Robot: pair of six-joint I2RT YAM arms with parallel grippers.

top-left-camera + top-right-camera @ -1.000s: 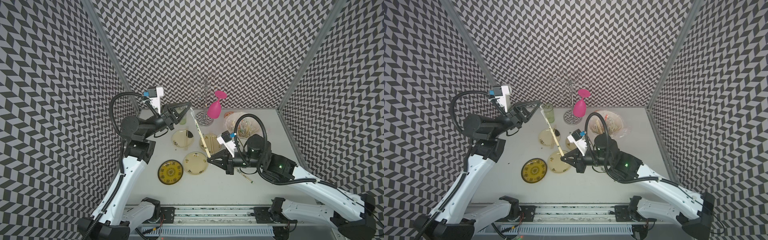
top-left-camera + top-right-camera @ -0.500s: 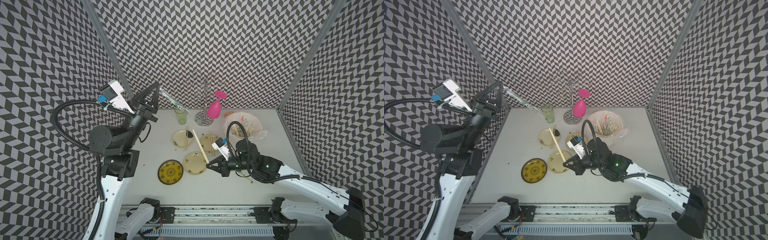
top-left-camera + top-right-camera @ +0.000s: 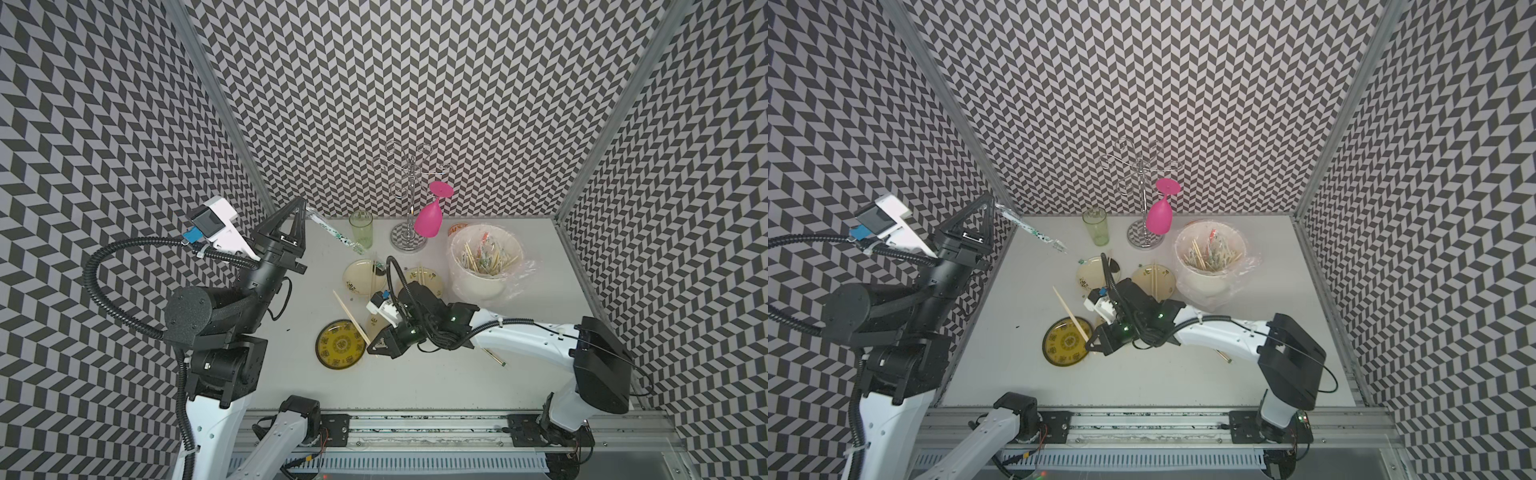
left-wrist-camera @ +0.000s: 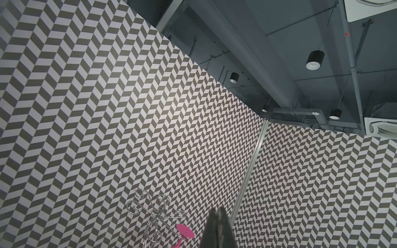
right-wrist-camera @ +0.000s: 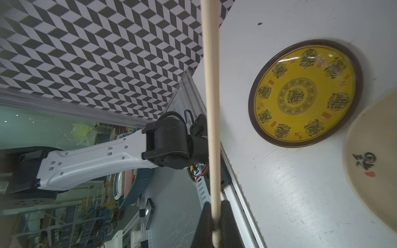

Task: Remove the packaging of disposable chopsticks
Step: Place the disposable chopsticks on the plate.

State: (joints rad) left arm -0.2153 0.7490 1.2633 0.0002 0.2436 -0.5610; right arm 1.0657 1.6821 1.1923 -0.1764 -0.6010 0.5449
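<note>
Over the yellow plate [image 3: 332, 355]: the right hand [image 3: 376, 347] is clenched on the near end of the disposable chopsticks [image 3: 351, 318]; the right wrist view shows the pale sticks [image 5: 211, 107] pinched between the jaws.
Chopsticks' long axis: a diagonal from the right hand up and away toward the back-left of the tabletop [image 3: 415, 382], with the free end pointing toward the left arm. The sticks cross above the yellow plate's rim, apart from it.
Back-left corner: the left hand [image 3: 302, 201] is raised and clenched on one end of the packaging [image 3: 336, 235]. The sleeve slants down from it toward the green cup [image 3: 360, 228].
Packaging: clear, with small dark marks. No tan stick shows inside, so it looks empty. It is well apart from the chopsticks.
Deciding relation: the bare sticks belong to the right hand, and the yellow plate lies just beneath them. The sleeve belongs to the left hand, far from the white bucket [image 3: 482, 286] on the right side.
Judgement: the pull-apart seems done. What remains is lowering the sticks along their own line onto the yellow plate and dropping the sleeve.
Surface: white tabletop, lightly scuffed. Two pale plates [image 3: 357, 278] at the middle carry sticks.
Room: chevron-patterned walls on three sides, with a wire rack [image 3: 409, 183] and a pink glass [image 3: 430, 218] at the back.
</note>
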